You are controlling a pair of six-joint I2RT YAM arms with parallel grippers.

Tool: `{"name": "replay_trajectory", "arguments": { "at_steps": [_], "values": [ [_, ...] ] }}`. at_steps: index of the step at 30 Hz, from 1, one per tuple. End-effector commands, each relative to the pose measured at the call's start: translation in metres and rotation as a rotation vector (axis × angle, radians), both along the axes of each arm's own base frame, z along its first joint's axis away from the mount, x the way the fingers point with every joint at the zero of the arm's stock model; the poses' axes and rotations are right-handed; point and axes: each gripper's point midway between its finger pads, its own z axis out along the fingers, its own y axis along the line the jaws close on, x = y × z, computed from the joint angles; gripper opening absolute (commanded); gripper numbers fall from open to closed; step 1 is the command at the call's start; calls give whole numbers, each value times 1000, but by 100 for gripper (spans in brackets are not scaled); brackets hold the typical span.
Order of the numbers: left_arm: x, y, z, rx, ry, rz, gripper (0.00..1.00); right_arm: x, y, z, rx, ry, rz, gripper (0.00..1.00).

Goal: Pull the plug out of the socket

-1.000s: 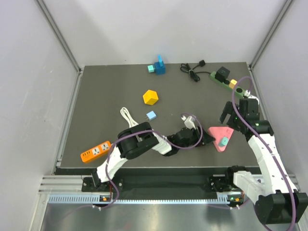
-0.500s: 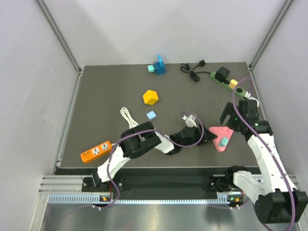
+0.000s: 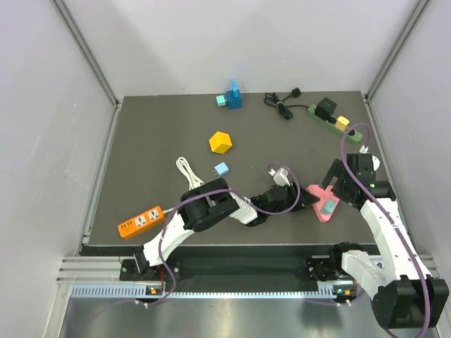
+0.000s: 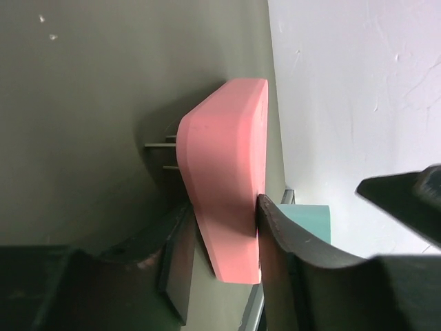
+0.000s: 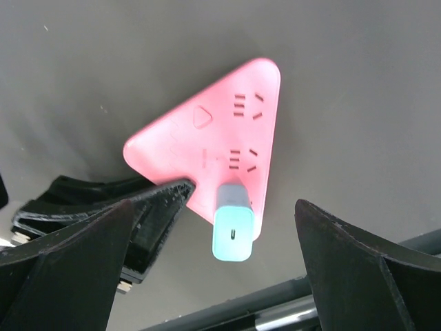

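A pink triangular socket (image 3: 323,193) (image 5: 213,131) lies flat near the table's front right. A teal plug (image 3: 328,207) (image 5: 234,227) stands plugged into it. My left gripper (image 3: 310,201) (image 4: 224,203) is shut on the pink socket's (image 4: 224,172) corner, one finger on each face. Over the plug hovers my right gripper (image 3: 335,184) (image 5: 213,205), open, with its fingers wide on either side and clear of it. A long green power strip (image 3: 312,109) with a black plug (image 3: 324,108) in it lies at the back right, away from both grippers.
An orange power strip (image 3: 139,221) lies front left. Mid-table are a yellow block (image 3: 220,142), a small light-blue adapter (image 3: 221,170) and a white cable. A blue block (image 3: 230,98) and coiled black cable (image 3: 282,104) sit at the back.
My left gripper has closed onto the pink socket's corner. The right arm has moved toward me and lower, coming over the teal plug.
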Motion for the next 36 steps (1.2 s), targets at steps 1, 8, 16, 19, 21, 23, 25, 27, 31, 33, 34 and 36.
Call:
{"name": "replay_trajectory", "arguments": {
  "at_steps": [1, 8, 16, 19, 21, 23, 25, 27, 31, 33, 34, 36],
  "values": [
    [2, 4, -23, 67, -6, 0, 29, -4, 3, -4, 51, -17, -47, 100],
    [16, 31, -36, 147, 6, 45, 0, -4, 6, -10, 71, -13, -50, 95],
    [22, 48, -49, 233, -7, 34, 0, 0, 23, -36, 144, -19, 22, 92],
    [20, 51, -51, 239, -6, 23, 0, 3, 22, -38, 135, -11, 21, 87],
    [19, 54, -54, 246, 0, 23, 0, 5, 23, -41, 137, -7, 25, 83],
    [19, 55, -55, 247, 1, 23, 0, 5, 23, -43, 137, -4, 25, 79],
    [19, 57, -56, 250, 5, 21, 0, 9, 27, -42, 144, -22, 55, 72],
    [19, 57, -57, 249, 6, 18, 0, 13, 29, -42, 152, -46, 66, 68],
    [20, 57, -56, 245, 10, 15, 0, 15, 30, -44, 147, -55, 70, 64],
    [20, 57, -56, 244, 11, 13, 0, 17, 30, -45, 142, -53, 71, 63],
    [20, 56, -57, 245, 13, 14, 0, 17, 30, -46, 143, -50, 72, 63],
    [20, 56, -57, 242, 13, 14, 0, 16, 33, -49, 142, -35, 84, 60]
  ]
}}
